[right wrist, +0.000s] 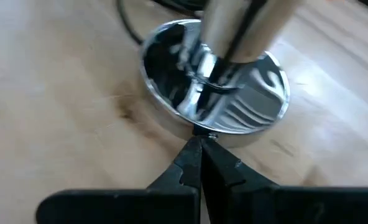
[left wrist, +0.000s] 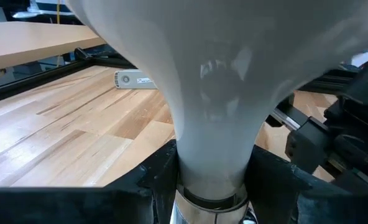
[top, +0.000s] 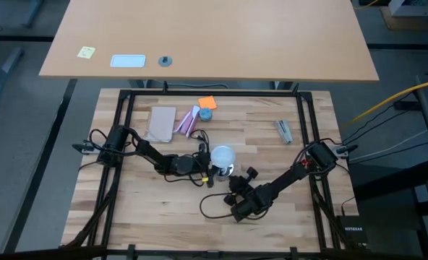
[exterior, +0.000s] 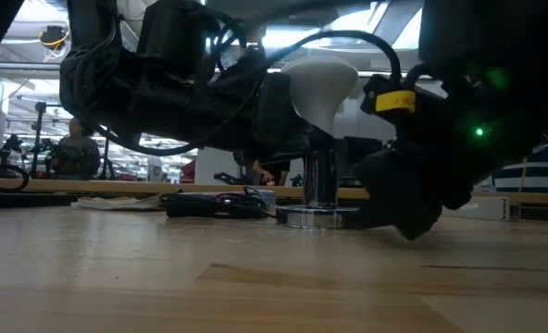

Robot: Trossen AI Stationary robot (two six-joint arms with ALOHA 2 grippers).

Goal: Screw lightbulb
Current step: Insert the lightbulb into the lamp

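The bulb (left wrist: 212,112) stands upright with its neck down in the shiny socket (right wrist: 215,93). It is pinched at the neck between the two fingers (left wrist: 156,177) of the left end effector (top: 208,170), so it sits right inside that grip. The socket's round base rests on the bench (top: 149,209), just under the bulb. The right end effector (right wrist: 199,155) is pressed together, holds nothing, and its tip is touching the edge of the base, likely to keep it from sliding.

The bulb is already set in the socket, so that part looks done. How far it is screwed in cannot be told. More turns are likely still needed, then the bulb must be let go.
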